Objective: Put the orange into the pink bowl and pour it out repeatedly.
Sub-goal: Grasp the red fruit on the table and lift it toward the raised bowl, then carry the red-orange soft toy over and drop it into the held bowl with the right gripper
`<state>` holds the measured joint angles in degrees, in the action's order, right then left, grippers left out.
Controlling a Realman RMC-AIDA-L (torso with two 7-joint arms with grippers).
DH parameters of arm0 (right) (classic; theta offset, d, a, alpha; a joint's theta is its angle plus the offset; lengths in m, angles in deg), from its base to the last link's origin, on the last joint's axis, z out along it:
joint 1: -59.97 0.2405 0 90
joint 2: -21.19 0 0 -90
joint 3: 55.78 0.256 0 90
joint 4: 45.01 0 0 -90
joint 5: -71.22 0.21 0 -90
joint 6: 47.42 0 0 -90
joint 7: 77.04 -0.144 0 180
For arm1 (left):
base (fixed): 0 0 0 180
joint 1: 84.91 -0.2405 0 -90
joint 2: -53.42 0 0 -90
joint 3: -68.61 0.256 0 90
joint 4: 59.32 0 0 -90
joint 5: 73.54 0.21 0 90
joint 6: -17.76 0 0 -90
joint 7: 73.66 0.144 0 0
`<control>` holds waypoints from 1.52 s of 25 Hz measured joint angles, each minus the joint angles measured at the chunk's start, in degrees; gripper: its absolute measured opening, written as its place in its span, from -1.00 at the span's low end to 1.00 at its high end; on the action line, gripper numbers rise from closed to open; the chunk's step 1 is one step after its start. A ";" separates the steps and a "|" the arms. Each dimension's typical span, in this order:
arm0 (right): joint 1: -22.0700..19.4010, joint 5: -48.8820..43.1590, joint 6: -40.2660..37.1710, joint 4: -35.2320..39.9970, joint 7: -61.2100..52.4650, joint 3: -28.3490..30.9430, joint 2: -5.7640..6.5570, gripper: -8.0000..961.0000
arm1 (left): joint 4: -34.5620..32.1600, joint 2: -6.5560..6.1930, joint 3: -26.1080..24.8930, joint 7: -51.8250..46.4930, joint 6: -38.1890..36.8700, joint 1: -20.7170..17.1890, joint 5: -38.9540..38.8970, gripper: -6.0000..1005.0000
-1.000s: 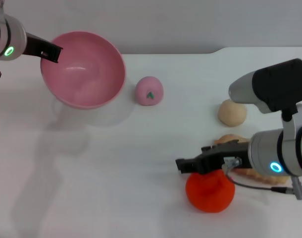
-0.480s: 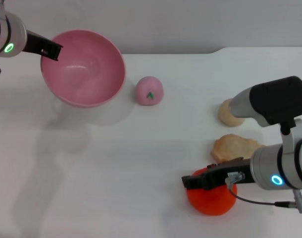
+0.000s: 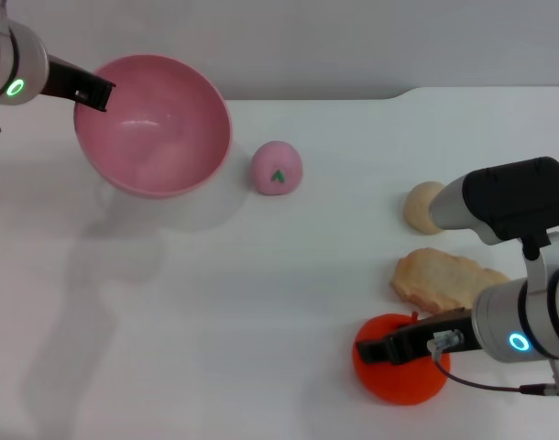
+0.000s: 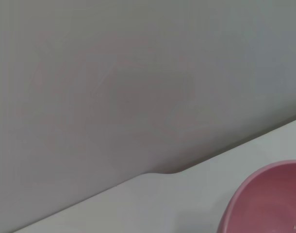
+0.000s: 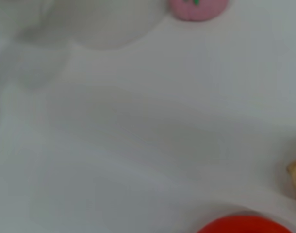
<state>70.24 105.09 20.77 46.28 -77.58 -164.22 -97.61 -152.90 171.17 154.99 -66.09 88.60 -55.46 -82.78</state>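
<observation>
The pink bowl (image 3: 153,124) hangs tilted above the table at the far left and casts a shadow below. My left gripper (image 3: 92,92) is shut on its rim. The left wrist view shows only the bowl's rim (image 4: 269,199) in a corner. The orange (image 3: 400,367), bright orange-red, rests on the white table at the near right. My right gripper (image 3: 389,349) lies directly over the top of the orange, touching or nearly touching it. In the right wrist view just the top of the orange (image 5: 245,224) appears at the frame's edge.
A small pink ball with a green mark (image 3: 277,168) sits right of the bowl. A beige ball (image 3: 423,206) and a flat tan bread-like piece (image 3: 444,280) lie behind the orange. The white table (image 3: 261,302) ends at a grey wall behind.
My right arm has drawn back toward the near right, uncovering the tan piece. The orange has shifted slightly the same way. The left gripper and bowl have stayed put.
</observation>
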 joint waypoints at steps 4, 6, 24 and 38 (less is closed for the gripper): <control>0.57 -0.23 0.56 0.67 1.14 0.25 0.15 0.27 | -0.01 -0.06 -0.60 0.04 0.00 0.15 0.00 -0.91; 0.65 -0.38 0.29 1.48 1.93 0.40 0.15 0.19 | -0.02 -0.07 -0.69 0.12 -0.03 0.35 -0.01 -0.91; 0.13 -0.38 -5.26 20.68 8.42 4.25 -0.04 -0.53 | 2.50 0.23 0.54 0.88 -0.37 -0.38 -4.15 -0.91; 4.76 2.37 -15.09 15.36 13.34 3.52 -0.03 -0.75 | 7.23 0.57 9.53 -1.27 -4.13 1.02 -10.06 -0.91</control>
<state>74.99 107.46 5.68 61.64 -64.24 -160.70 -97.64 -145.67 171.74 164.52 -67.36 84.47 -54.44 -92.84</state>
